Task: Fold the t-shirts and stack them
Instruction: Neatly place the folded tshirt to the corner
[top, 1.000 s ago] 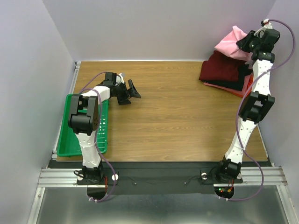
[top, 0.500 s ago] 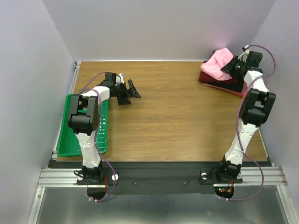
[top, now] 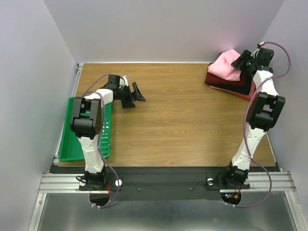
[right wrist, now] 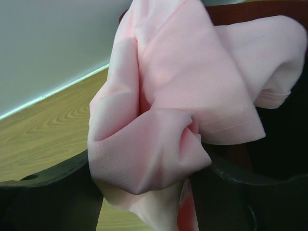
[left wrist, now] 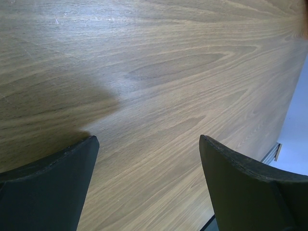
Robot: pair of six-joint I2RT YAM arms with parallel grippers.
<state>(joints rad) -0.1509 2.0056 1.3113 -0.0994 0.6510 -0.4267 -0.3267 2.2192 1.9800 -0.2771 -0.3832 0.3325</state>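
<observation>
The light pink t-shirt lies crumpled on top of the pile at the table's far right corner. Under it is a dark red shirt, with black and orange-red cloth edging out below. My right gripper is at the pink shirt's right edge. In the right wrist view its jaws stand wide apart with the bunched pink cloth between them. My left gripper is open and empty, low over bare wood at the left.
A green plastic tray lies along the table's left edge beside the left arm. Grey walls close in the back and both sides. The pile sits tight against the right wall.
My right gripper lowered the pink shirt from high in the air onto the pile, and its jaws now stand apart. The left arm has not moved.
</observation>
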